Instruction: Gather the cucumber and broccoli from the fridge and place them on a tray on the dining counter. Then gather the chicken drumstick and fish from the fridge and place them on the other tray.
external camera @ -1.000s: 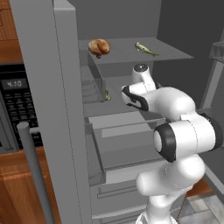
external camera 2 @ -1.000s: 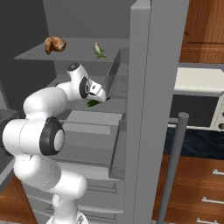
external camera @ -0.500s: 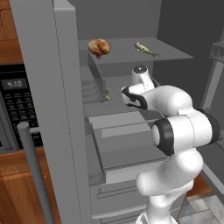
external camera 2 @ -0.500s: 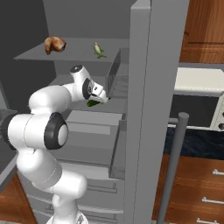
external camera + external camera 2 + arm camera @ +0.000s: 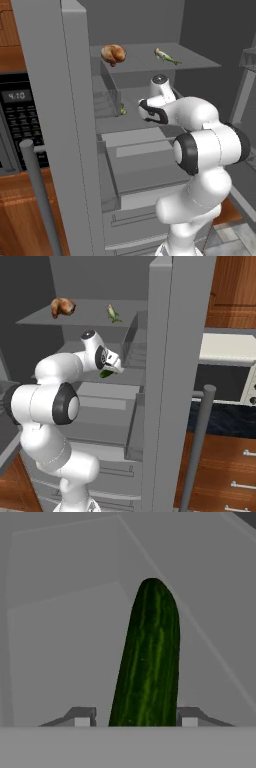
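Note:
The dark green cucumber (image 5: pixel 147 662) lies on a middle shelf of the open fridge (image 5: pixel 150 75) and runs away from the hand. My gripper (image 5: pixel 135 717) straddles its near end, open; the right fingertip (image 5: pixel 189 717) is against the skin and the left one stands a sliver off. From the base the gripper (image 5: pixel 116 367) is over the cucumber (image 5: pixel 106 374). The chicken drumstick (image 5: pixel 113 54) and the fish (image 5: pixel 167 57) rest on the top shelf. The broccoli, the trays and the dining counter are out of view.
An open fridge door (image 5: pixel 50 125) with a bar handle (image 5: pixel 40 200) stands close on the left, the other door (image 5: pixel 170 381) close on the right. Door bins (image 5: pixel 105 95) flank the shelf. Drawers (image 5: pixel 145 165) sit below. A microwave (image 5: pixel 225 366) is beside the fridge.
The jaws have narrowed from wide open to just around the cucumber. The arm and the cucumber have hardly shifted.

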Tool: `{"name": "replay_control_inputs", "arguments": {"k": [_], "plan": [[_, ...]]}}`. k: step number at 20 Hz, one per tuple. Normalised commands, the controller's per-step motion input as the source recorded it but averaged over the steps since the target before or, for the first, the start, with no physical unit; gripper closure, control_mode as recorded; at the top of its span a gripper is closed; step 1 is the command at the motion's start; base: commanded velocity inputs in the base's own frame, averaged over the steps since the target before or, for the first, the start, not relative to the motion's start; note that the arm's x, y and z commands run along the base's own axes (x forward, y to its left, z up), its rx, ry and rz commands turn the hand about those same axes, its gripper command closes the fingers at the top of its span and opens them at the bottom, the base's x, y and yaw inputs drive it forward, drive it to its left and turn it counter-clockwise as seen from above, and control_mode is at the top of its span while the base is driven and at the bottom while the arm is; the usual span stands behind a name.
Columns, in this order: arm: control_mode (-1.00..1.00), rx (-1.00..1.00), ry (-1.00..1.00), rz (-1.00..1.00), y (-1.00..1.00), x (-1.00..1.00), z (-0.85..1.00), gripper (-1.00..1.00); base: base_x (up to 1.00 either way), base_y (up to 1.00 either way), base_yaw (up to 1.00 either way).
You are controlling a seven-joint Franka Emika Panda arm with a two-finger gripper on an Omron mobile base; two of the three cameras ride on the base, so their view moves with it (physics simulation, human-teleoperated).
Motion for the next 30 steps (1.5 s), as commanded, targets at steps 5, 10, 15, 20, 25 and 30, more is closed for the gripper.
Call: {"name": "replay_control_inputs", "arguments": {"k": [5, 10, 15, 20, 25, 30], "plan": [[-1.0, 0.0, -0.09, -0.01, 0.0, -0.4, -0.29, 1.0, 0.0, 0.0, 0.0], [-1.0, 0.0, -0.25, -0.03, 0.0, -0.84, 0.22, 1.0, 0.0, 0.0, 0.0], [-1.0, 0.01, -0.22, -0.01, 0.0, -0.89, 0.8, 1.0, 0.0, 0.0, 0.0], [-1.0, 0.06, -0.05, 0.0, 0.02, -0.58, 1.0, 1.0, 0.0, 0.0, 0.0], [-1.0, 0.04, 0.0, 0.0, 0.12, -0.8, 0.68, 1.0, 0.0, 0.0, 0.0], [-1.0, 0.0, 0.03, 0.0, 0.23, -1.0, 0.39, 1.0, 0.0, 0.0, 0.0]]}}
